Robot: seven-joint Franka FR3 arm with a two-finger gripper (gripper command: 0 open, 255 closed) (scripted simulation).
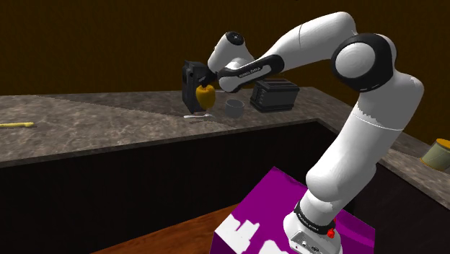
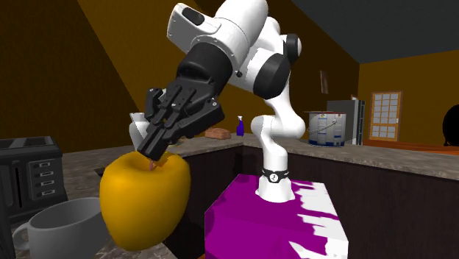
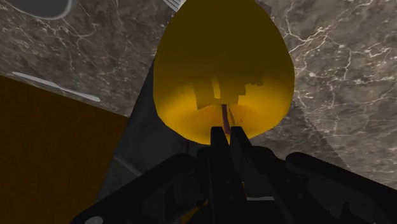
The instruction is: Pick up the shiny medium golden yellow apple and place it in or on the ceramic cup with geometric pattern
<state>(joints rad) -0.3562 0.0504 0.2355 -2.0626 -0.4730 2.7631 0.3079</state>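
Note:
A golden yellow apple hangs above the mottled stone counter, a little to the shoulder view's left of a plain grey cup. My black gripper comes down onto the apple's top, its fingers shut on the brown stem. In the wrist view the apple sits right ahead of the fingertips, and the cup's rim shows off to one side over the counter.
A dark toaster stands just beyond the cup. A pale utensil lies under the apple. A yellow object lies far left, a can at right. The purple stand is below.

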